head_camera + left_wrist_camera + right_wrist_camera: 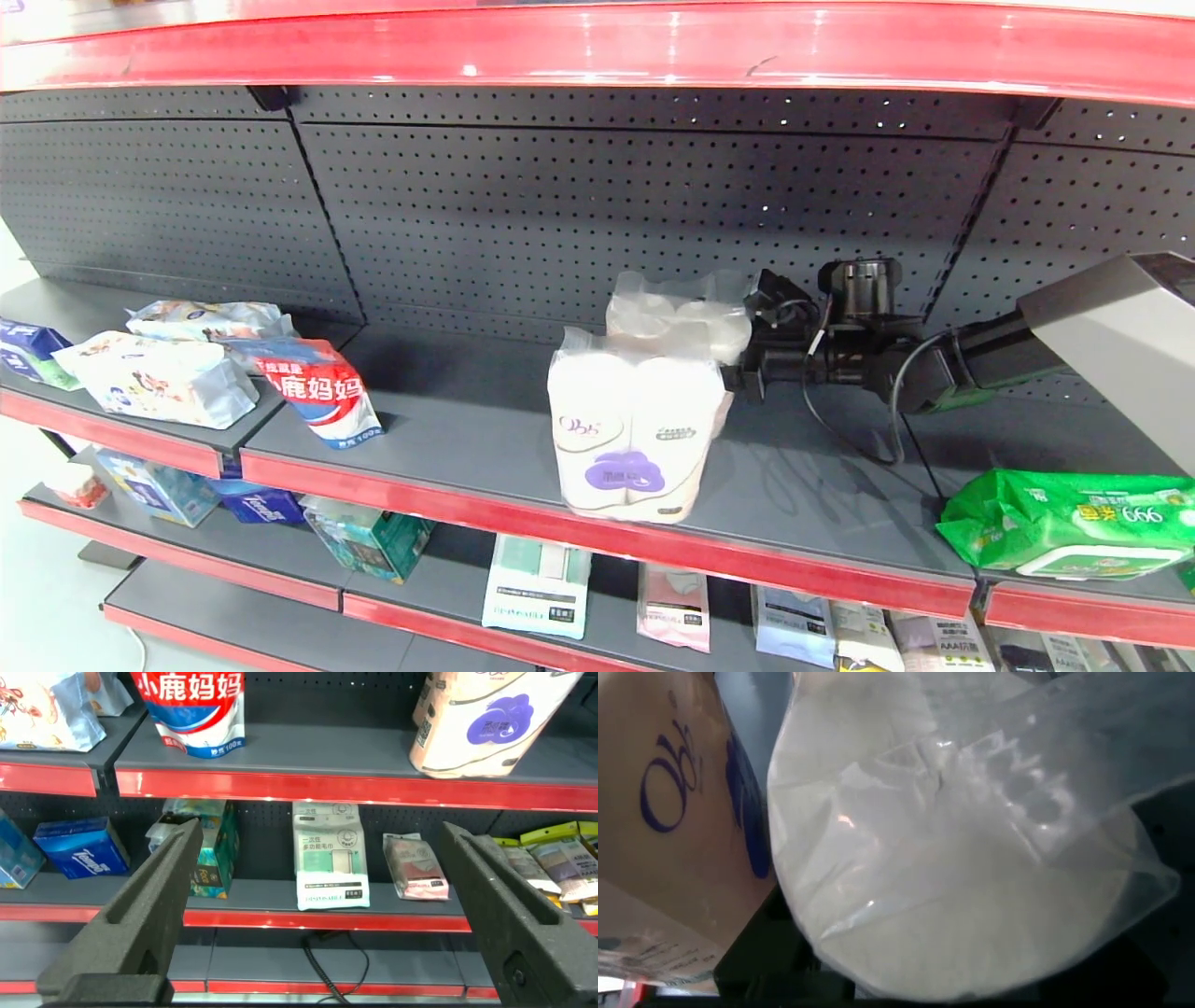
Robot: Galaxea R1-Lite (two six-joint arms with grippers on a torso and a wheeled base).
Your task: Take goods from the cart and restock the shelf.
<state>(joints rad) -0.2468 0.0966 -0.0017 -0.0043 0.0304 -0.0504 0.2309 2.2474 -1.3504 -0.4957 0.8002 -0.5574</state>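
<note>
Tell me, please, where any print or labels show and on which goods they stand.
Large white characters on a red band: red-and-blue pouch.
Purple script logo and a small label: toilet roll pack, front face.
Big digits beside characters: green wipes pack.
Lines of small print: green-and-white box, too small to read.
Patterned white pack: print blurred, unreadable.

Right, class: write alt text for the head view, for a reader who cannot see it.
The right claw is at a clear-wrapped roll pack behind a purple-printed toilet paper pack on a grey shelf. A red-and-white bag lies to the left, a green pack to the right.
</note>
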